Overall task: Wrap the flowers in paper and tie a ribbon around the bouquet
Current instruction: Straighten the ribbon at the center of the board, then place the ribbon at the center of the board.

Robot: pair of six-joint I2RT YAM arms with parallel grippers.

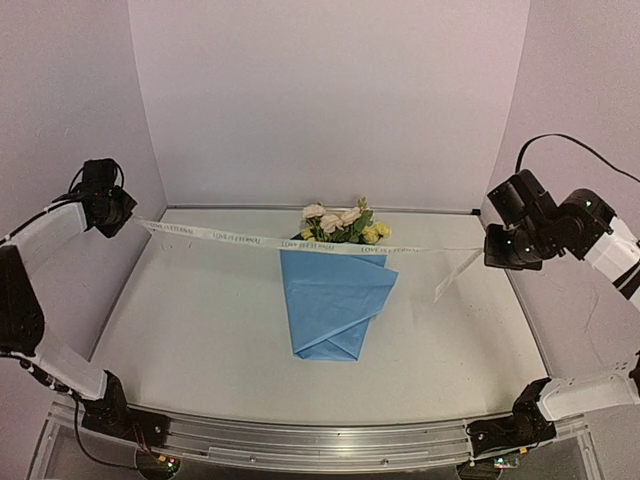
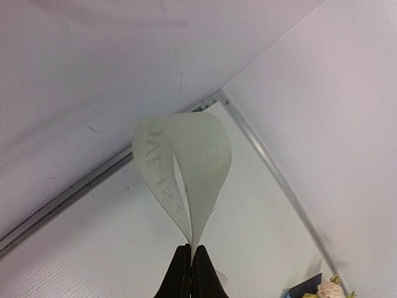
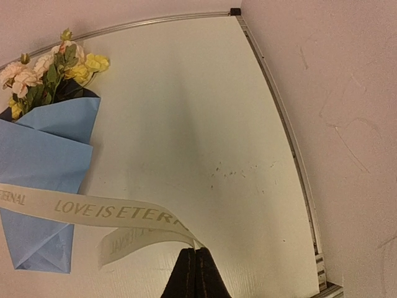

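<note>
The left gripper (image 2: 190,253) pinches one end of the ribbon (image 1: 230,236) and the right gripper (image 3: 195,254) pinches near the other end, both with fingers closed tight on it. The ribbon is stretched across the bouquet (image 1: 335,300), just below the flowers (image 1: 340,224). The bouquet lies on the table (image 1: 200,340).

Stems of the flowers (image 1: 338,224) out of sight inside the paper (image 1: 335,295); bouquet (image 3: 43,155) partly off right wrist view.
</note>
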